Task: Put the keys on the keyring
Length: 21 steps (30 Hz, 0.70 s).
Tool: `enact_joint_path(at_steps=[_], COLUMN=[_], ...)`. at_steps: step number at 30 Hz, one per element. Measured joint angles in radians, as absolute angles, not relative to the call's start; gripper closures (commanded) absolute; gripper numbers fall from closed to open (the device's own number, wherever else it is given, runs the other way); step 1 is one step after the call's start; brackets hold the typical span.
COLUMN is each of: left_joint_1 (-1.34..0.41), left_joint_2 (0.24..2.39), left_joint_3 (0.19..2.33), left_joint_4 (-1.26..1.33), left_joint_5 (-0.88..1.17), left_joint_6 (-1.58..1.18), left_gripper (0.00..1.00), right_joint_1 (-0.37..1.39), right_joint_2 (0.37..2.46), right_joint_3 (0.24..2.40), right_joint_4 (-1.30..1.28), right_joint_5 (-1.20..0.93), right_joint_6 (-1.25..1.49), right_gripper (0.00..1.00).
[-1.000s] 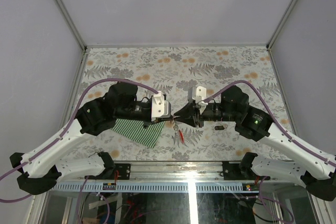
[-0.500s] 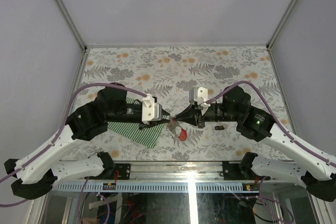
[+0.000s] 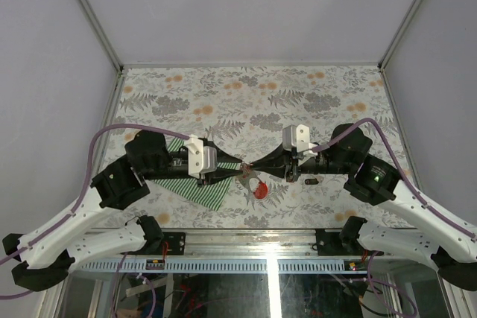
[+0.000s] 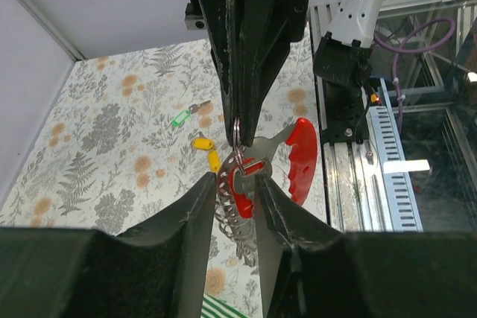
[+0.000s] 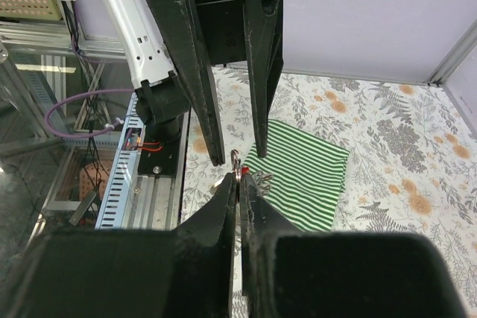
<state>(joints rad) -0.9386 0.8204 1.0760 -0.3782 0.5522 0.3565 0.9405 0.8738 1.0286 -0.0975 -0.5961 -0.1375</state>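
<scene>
Left arm reached in from the near-left corner of the counter, forearm crossing above the striped cloth, which lay flat near the near edge, left of centre.

Left gripper pointed right, just past the cloth's right edge. Its fingers stood spread. In the left wrist view the lower, toothed metal part of the keyring's tag hung in the gap between them. Contact with either finger could not be told.

Keyring sat mid-counter, close to the near edge, between the two grippers. Thin grey loop on top, bright red curved tag hanging below it.

Right gripper pointed left, tip to tip with the left one. Its fingers were pressed together, pinching the thin loop at their very tips; the tag dangled beneath.

Past the keyring, in the left wrist view only, a green key and yellow keys lay on the counter, near each other, on the far side of the right fingers. None was on the loop.

Farther right, a dark key lay on the counter just beside the right arm, toward the near edge.
</scene>
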Motion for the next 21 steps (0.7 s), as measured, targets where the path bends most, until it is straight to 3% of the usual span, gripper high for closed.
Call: enact_joint_path(at_steps=[21], left_joint_1=[-0.942], left_joint_2=[0.818], left_joint_3=[1.043], left_joint_4=[-0.238], left_joint_5=[0.585], left_joint_6=[0.283], left_gripper=[0.73], right_joint_1=[0.941], right_joint_2=[0.869], right_joint_3=[1.021], right_joint_4=[-0.092], right_joint_5=[-0.596], right_joint_6=[-0.131], right_gripper=[1.00])
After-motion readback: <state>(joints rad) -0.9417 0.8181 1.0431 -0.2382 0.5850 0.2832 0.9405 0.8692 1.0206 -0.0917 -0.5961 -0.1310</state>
